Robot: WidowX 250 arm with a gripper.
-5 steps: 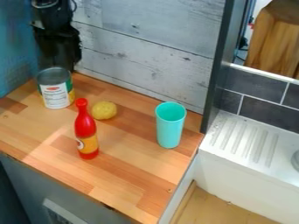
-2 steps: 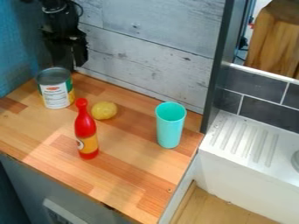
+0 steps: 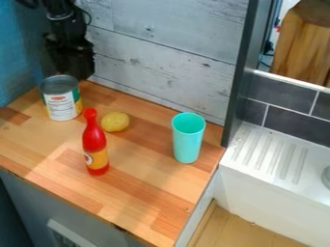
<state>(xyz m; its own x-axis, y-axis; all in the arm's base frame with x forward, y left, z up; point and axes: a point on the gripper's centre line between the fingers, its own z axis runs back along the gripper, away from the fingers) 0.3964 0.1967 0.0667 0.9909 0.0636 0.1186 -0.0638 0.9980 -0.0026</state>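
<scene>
"What does the can (image 3: 61, 100) look like?"
"Cylindrical, with a grey top and a white label bearing a red mark, green and yellow alongside."
"How does it sit?"
"Upright on the wooden counter (image 3: 40, 140), near the blue wall (image 3: 18, 53)."

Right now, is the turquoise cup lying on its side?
No, the turquoise cup stands upright on the wooden counter, its open rim facing up.
</scene>
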